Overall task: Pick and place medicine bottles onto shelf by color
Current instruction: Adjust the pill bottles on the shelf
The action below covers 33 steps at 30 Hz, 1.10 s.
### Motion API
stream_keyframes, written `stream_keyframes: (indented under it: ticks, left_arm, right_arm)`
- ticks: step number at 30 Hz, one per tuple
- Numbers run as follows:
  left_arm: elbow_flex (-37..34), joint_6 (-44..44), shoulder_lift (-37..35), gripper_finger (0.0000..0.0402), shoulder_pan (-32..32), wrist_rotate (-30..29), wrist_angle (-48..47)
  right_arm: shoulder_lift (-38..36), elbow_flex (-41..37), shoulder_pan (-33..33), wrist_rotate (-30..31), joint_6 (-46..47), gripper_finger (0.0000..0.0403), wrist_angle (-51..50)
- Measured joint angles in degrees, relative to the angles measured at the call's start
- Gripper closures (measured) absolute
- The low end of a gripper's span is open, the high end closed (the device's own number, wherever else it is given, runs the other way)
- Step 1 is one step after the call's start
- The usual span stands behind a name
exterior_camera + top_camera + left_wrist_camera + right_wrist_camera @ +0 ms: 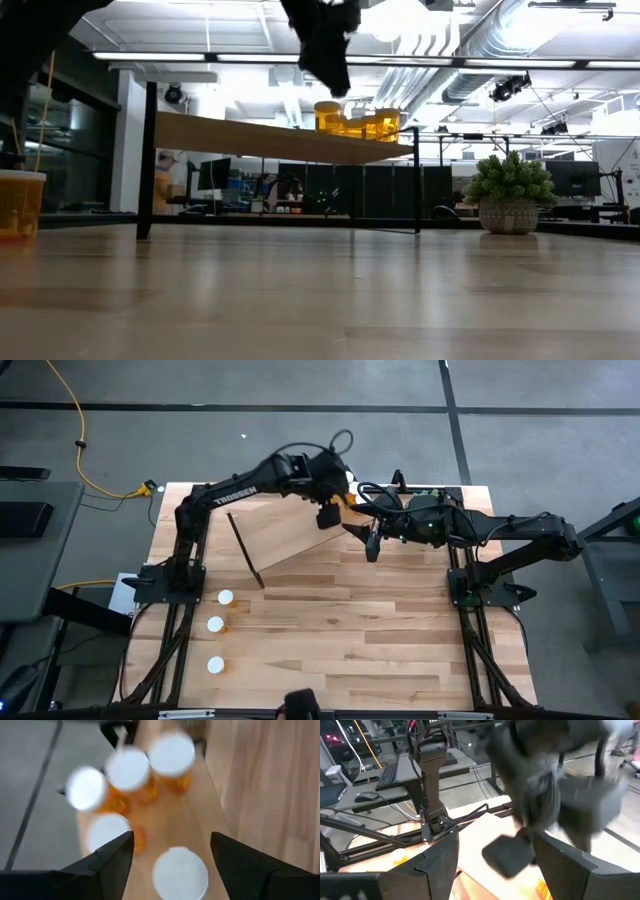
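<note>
The shelf [285, 535] is a light-wood plank on thin black legs at the table's far middle. Several orange medicine bottles with white caps [127, 770] stand on its right end [355, 122]. My left gripper [172, 855] hovers open just above them. One capped bottle [180, 872] stands upright on the plank below the gap between its fingers, clear of both. Three more bottles [215, 624] stand on the table near the left edge. My right gripper [372, 548] waits open in the air beside the shelf's right end, with nothing between its fingers [440, 865].
A fuzzy green plant in a woven pot [510, 195] stands at the table's far right. One bottle [20, 205] shows close at the left in the low view. The near half of the tabletop [350, 660] is bare wood except for bottles at its left.
</note>
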Motion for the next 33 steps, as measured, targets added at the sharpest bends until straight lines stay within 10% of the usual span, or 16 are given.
stream_keyframes:
  ticks: [6,12,19,25,33]
  left_arm:
    - [9.45,-0.5,-0.96,0.0147,1.5,-0.04,-2.58]
    - [1.05,-8.06,-14.02,0.0189,5.69,8.37,-1.35]
    - [-20.57,-14.05,-35.52,0.037,5.19,12.51,17.71]
    - [-46.12,-20.56,-53.36,0.0393,1.64,12.04,41.51]
    - [-68.32,-28.89,-67.67,0.0401,-2.5,7.7,60.82]
  right_arm:
    - [0.02,0.0,0.0,0.0,-0.32,0.0158,0.31]
    - [0.5,0.0,0.0,-0.02,1.34,0.0158,0.32]
    - [5.22,0.0,0.0,-0.27,7.18,0.0158,0.72]
    - [12.83,0.0,0.0,-0.99,11.9,0.0164,3.29]
    - [23.0,-0.02,-0.51,7.73,19.1,0.0373,6.38]
